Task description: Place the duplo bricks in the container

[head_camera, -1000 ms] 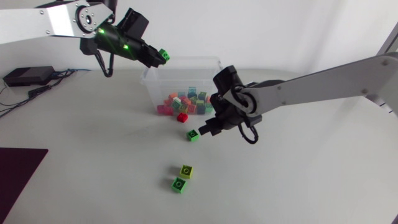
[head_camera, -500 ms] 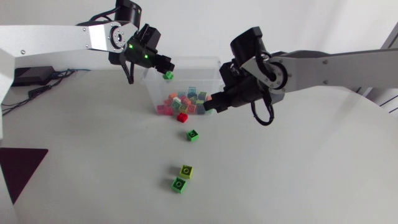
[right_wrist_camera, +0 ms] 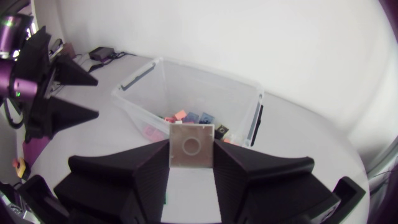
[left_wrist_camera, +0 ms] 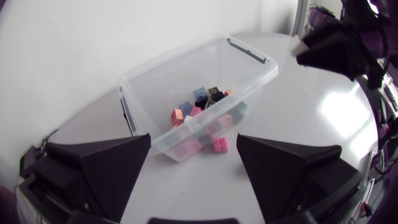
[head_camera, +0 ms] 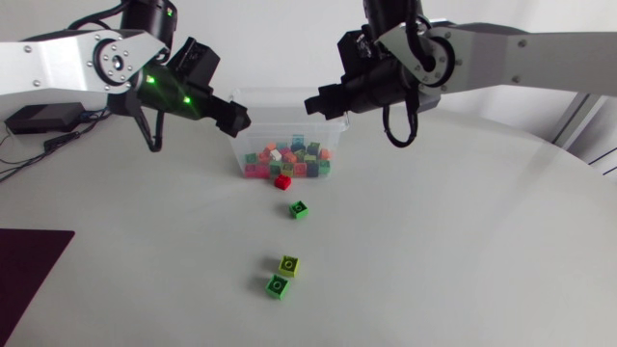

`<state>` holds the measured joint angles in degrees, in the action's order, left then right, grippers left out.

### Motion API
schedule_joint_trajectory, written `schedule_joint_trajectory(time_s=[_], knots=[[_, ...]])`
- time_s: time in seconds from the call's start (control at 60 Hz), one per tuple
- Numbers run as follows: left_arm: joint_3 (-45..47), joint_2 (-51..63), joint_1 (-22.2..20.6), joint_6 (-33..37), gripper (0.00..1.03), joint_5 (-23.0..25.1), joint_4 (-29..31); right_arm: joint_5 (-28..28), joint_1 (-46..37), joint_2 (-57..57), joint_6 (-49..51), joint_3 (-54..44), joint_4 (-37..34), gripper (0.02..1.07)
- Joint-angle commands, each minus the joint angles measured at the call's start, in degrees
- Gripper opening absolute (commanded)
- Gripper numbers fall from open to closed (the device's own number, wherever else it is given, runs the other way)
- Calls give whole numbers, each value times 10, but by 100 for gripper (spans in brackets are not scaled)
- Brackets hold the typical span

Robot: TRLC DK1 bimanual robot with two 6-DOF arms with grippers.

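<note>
Far left: left gripper (head_camera: 235,118), fingers wide apart w/ nothing between, hanging just beside left end of clear container (head_camera: 289,94), itself part-filled w/ bricks. Risk there: clipping the wall on any descent toward loose bricks, shoving box & contents.

Centre, on counter (head_camera: 463,251): red brick (head_camera: 282,181) right by container's front wall. Awkward pick, little room for a finger on wall side, so more likely pushed than gripped. Nearer front: green brick (head_camera: 300,209) alone, then yellow-green brick (head_camera: 289,264) & second green brick (head_camera: 277,285) just beside each other, each prone to being knocked during pickup of its neighbour.

Right: right gripper (head_camera: 320,100) high by container's far right corner, fingers closed on pale duplo brick (right_wrist_camera: 192,145), hollow underside toward wrist cam. Can't tell if fully inside rim line. If released here, could strike rim & bounce out onto counter. Also poss. arm-to-arm contact, w/ both grippers near same box.
</note>
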<state>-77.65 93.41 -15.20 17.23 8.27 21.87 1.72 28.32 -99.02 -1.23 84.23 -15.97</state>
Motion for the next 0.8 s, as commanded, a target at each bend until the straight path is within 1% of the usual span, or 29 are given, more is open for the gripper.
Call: schedule_joint_trajectory(time_s=[0.0, 0.15, 0.25, 0.517, 0.7, 0.783], knots=[[57, -43, -11, 24, 98, 0, 20, 2, -4, -36, -3, 26, 9, 26], [146, -103, -41, 42, 96, 1, 37, 6, -1, -72, -3, 55, 34, 26], [177, -115, -53, 47, 96, 4, 58, 7, 0, -100, -5, 82, 40, 26], [225, -130, -70, 45, 94, 15, 85, 9, -3, -148, -9, 120, 65, 26], [259, -132, -100, 32, 94, 15, 85, 10, -5, -177, -1, 132, 99, 26], [271, -128, -116, 11, 94, 15, 85, 9, -5, -195, 2, 143, 114, 26]])
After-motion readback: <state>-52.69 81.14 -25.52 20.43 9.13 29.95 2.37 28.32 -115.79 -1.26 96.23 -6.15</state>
